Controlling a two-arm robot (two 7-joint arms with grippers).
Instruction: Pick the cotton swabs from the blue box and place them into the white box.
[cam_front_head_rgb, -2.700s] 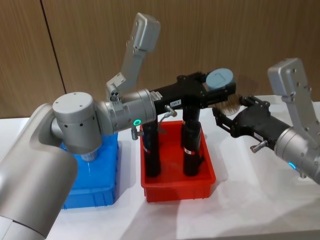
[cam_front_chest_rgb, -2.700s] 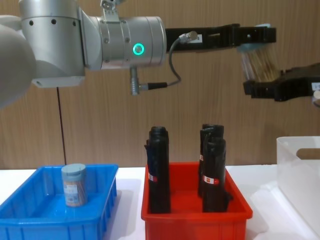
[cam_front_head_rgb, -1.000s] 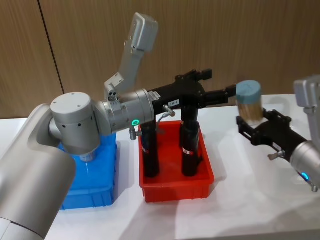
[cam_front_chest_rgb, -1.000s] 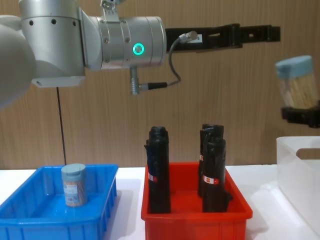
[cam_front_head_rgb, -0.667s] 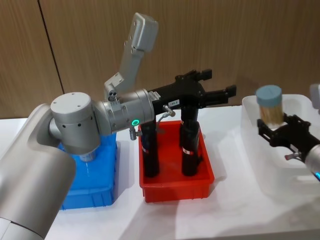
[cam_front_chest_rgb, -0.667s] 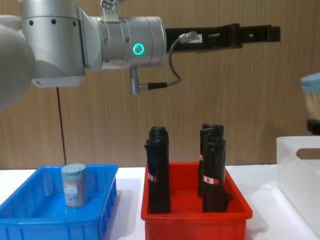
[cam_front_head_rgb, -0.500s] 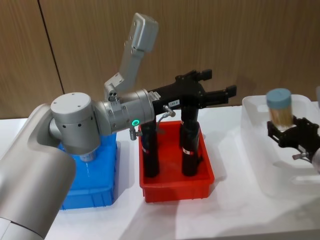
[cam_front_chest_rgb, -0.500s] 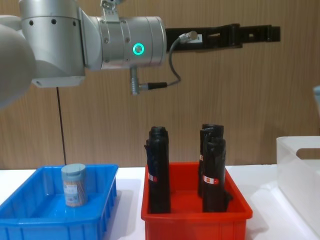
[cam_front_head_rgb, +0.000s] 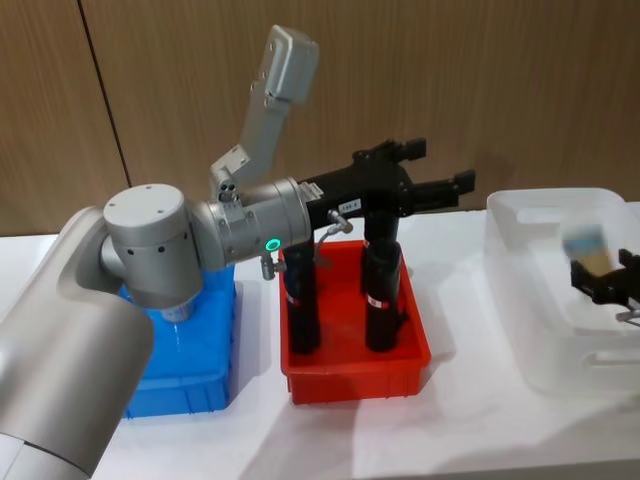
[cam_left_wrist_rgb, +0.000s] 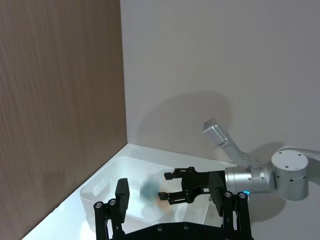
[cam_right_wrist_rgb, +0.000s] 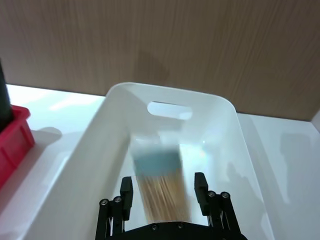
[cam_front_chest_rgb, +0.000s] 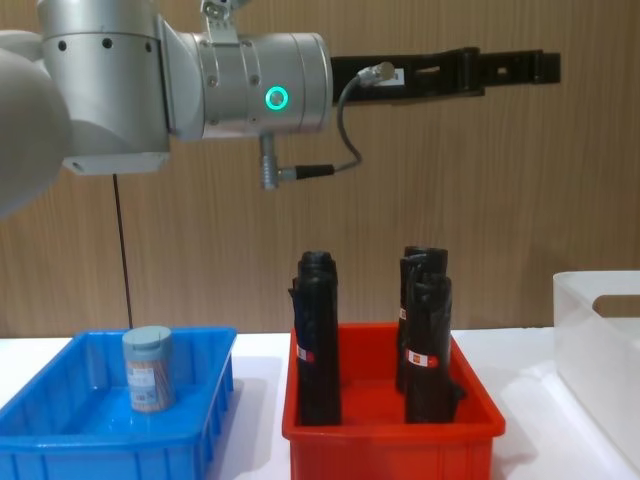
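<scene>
White table (cam_front_head_rgb: 480, 430), wood-panelled wall (cam_front_head_rgb: 480, 80) behind. Right gripper (cam_right_wrist_rgb: 163, 181) over the white box (cam_right_wrist_rgb: 210, 125), fingers apart beside a blurred jar of cotton swabs (cam_right_wrist_rgb: 156, 165). Left gripper (cam_front_head_rgb: 440, 168) high above red bin (cam_front_head_rgb: 350, 382), fingers spread, empty. Second jar (cam_front_chest_rgb: 147, 370) upright in blue box (cam_front_chest_rgb: 60, 445)

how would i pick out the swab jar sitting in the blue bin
Find the blue bin at the left end of the white table, beside the red bin. One small jar stands upright inside it, clear-walled with a pale blue-grey lid and packed with tan sticks. It is short and see-through, unlike the tall black rolls in the red bin.
</scene>
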